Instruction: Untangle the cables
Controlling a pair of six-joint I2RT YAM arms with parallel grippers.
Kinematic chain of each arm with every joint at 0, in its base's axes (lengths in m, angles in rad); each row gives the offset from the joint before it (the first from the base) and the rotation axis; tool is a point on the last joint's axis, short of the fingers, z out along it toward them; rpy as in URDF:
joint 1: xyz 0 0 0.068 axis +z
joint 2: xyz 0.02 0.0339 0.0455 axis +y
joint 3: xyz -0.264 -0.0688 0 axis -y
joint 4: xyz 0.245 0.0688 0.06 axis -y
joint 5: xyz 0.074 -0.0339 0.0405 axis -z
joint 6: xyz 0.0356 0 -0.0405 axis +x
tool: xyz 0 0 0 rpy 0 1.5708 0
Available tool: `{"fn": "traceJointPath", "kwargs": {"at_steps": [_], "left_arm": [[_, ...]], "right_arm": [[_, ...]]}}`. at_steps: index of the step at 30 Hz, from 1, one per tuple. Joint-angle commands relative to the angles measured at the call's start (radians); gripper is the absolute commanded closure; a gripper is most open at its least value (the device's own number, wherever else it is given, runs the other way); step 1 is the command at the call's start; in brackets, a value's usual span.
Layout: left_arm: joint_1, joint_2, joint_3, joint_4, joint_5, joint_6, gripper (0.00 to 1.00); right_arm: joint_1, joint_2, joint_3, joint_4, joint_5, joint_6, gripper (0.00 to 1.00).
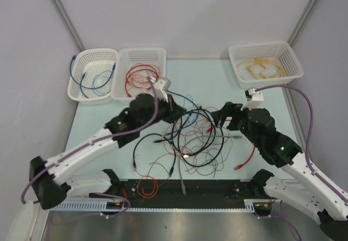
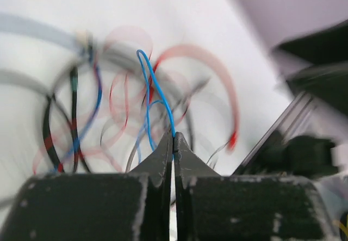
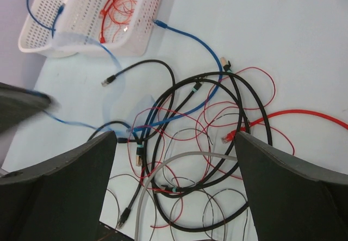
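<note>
Left gripper (image 2: pixel 174 141) pinched tight on a thin blue wire (image 2: pixel 148 83) - I see its loop standing up out of the tips. Left arm stretched in over the cables (image 1: pixel 190 137), heaped mid-table (image 1: pixel 217 78). Right gripper (image 3: pixel 175 135) spread wide, hovering over the tangle's right side.

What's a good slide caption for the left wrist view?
Left fingers pinch a thin blue wire, the blurred tangle of cables behind it.
</note>
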Motion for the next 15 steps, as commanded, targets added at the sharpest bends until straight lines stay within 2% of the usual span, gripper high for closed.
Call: {"fn": "traceJointPath", "kwargs": {"at_steps": [1, 7, 12, 15], "left_arm": [[-0.017, -0.142, 0.237, -0.116, -0.114, 0.177, 1.00], [-0.020, -0.131, 0.514, -0.240, -0.182, 0.314, 1.00], [-0.020, -0.073, 0.683, -0.304, -0.327, 0.411, 1.00], [-0.020, -0.029, 0.748, -0.353, -0.360, 0.442, 1.00]], "right_arm": [[-0.002, -0.048, 0.004, 0.058, -0.003, -0.008, 0.05], [-0.002, -0.085, 0.004, 0.166, -0.083, -0.011, 0.05], [-0.002, -0.077, 0.004, 0.184, -0.106, -0.005, 0.05], [-0.002, -0.079, 0.004, 0.181, -0.118, -0.003, 0.05]]}}
